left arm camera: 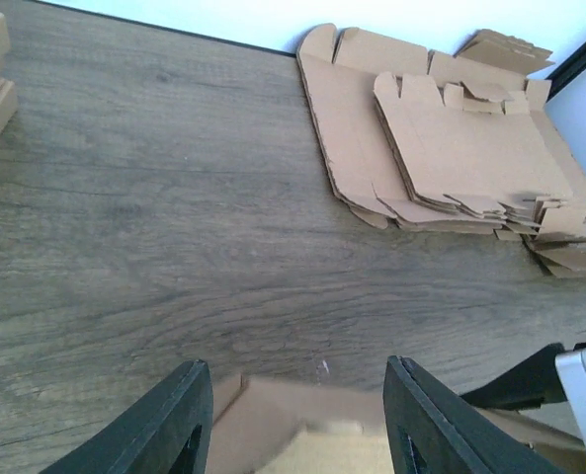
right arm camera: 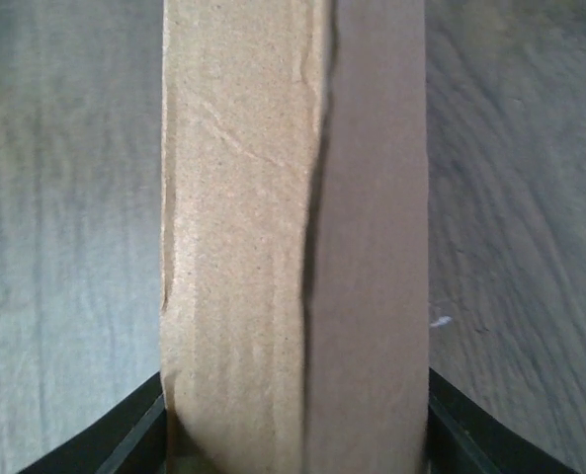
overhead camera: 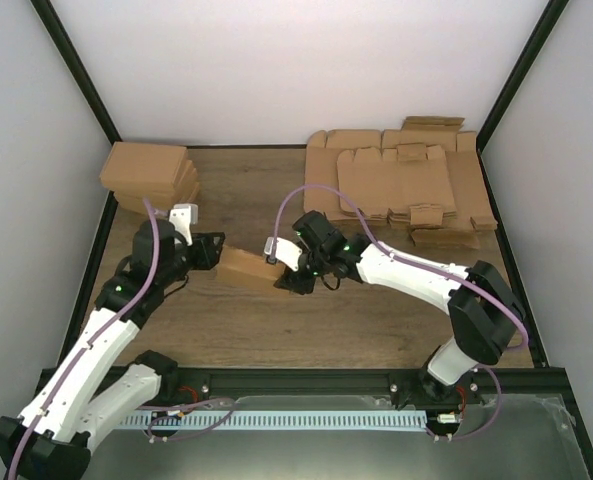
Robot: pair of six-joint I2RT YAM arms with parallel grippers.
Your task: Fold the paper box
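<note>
The paper box (overhead camera: 244, 268) is a folded light-brown cardboard piece held just above the table's middle, between the two grippers. My right gripper (overhead camera: 284, 278) is shut on its right end. In the right wrist view the box (right arm camera: 293, 247) fills the space between both fingers of the gripper (right arm camera: 294, 395), with a seam down its middle. My left gripper (overhead camera: 214, 252) is at the box's left end. In the left wrist view its jaws (left arm camera: 295, 363) stand half open at the box (left arm camera: 302, 425), with a gap at the left finger.
A pile of flat cardboard sheets (overhead camera: 406, 185) lies at the back right and also shows in the left wrist view (left arm camera: 451, 148). A stack of folded brown boxes (overhead camera: 151, 175) stands at the back left. Black frame posts and white walls bound the table.
</note>
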